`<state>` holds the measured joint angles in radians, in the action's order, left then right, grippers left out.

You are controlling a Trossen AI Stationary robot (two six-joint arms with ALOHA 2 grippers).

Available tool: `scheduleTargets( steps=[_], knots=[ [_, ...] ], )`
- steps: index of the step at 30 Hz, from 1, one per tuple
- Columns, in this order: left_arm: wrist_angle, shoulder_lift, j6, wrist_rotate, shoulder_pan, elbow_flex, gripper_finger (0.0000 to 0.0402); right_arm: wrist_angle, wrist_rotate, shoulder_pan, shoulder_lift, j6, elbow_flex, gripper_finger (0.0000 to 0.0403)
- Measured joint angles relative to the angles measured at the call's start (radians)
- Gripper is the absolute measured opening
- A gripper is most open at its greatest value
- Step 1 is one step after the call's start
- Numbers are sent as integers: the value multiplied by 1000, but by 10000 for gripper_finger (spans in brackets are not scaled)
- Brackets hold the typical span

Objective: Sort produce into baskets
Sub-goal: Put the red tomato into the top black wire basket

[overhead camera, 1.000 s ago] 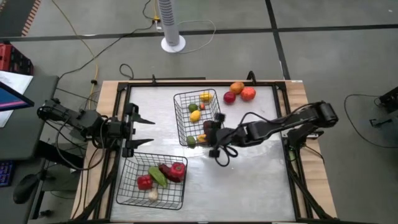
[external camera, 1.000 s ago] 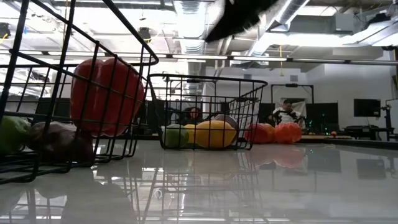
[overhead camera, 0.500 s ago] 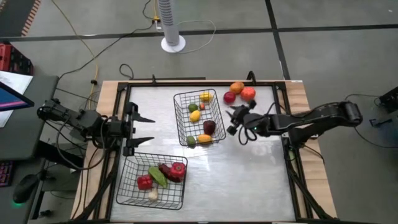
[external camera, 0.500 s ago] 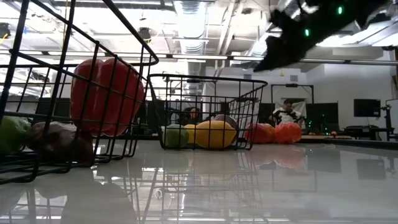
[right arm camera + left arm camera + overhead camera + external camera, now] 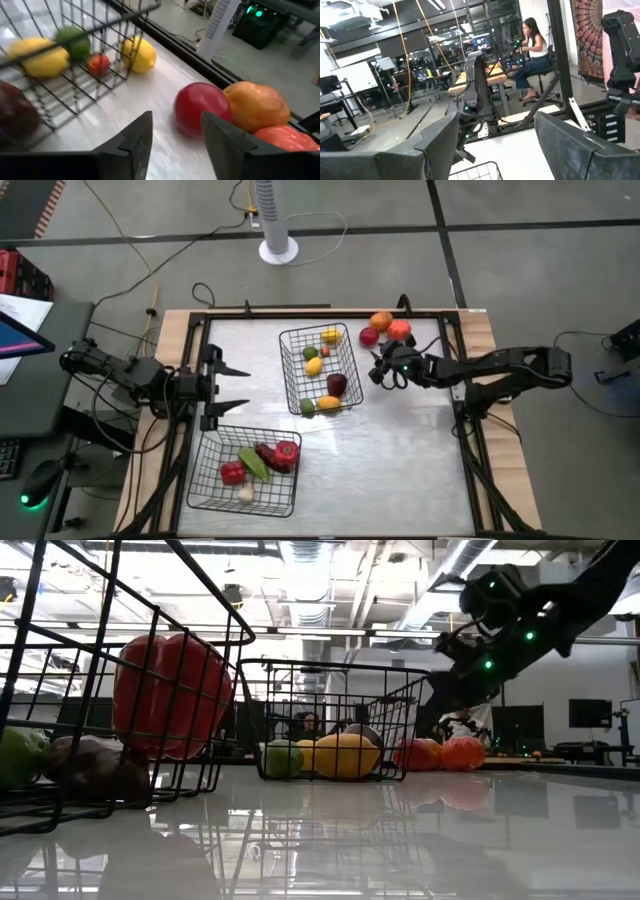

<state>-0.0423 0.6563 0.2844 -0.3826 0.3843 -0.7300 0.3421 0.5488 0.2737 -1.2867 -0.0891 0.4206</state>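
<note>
Your right gripper [image 5: 378, 367] hangs above the table just right of the far black wire-mesh basket [image 5: 318, 370]; its two dark fingers [image 5: 131, 140] stand moderately apart and hold nothing. Directly ahead of those fingers lies a round red fruit [image 5: 201, 108], touching a round orange fruit [image 5: 258, 108], with a red-orange piece [image 5: 276, 137] just beside both. These three sit loose on the white tabletop [image 5: 400, 450] near the far right corner, outside either basket.

The far basket's mesh wall stands just beside the gripper. Inside you have three yellow pieces [image 5: 314, 366], small green ones [image 5: 310, 353], a small red one [image 5: 98, 62] and a dark maroon piece [image 5: 337, 385].

The near black wire-mesh basket [image 5: 243, 470] holds a red bell pepper [image 5: 286, 452], a second red piece [image 5: 232, 473], a green vegetable [image 5: 252, 464] and a small white item [image 5: 246, 493].

Your left gripper [image 5: 236, 388] waits at the left table edge, fingers spread wide, empty. A white tower fan [image 5: 275, 218] stands on the floor beyond the table. A seated person [image 5: 532, 57] shows in the room behind.
</note>
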Motion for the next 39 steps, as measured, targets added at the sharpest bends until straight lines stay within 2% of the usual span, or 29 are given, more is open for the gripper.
scheduleTargets(
  steps=[7,17,22,25,30,35,39],
  knots=[
    [4,0,10,-30,0,0,249,19,-12,96,-44,90,16,285],
    [7,0,34,-52,0,0,249,-20,-206,214,-44,150,110,373],
    [7,0,33,-52,0,0,249,-11,-245,232,-73,154,126,378],
    [7,0,33,-52,0,0,249,8,-260,222,-140,168,142,372],
    [8,0,32,-53,0,0,249,58,-215,211,-267,218,189,365],
    [19,0,31,-57,0,0,249,60,-253,240,-357,205,238,360],
    [41,0,29,-76,0,0,249,57,-183,253,-416,207,246,348]
  ],
)
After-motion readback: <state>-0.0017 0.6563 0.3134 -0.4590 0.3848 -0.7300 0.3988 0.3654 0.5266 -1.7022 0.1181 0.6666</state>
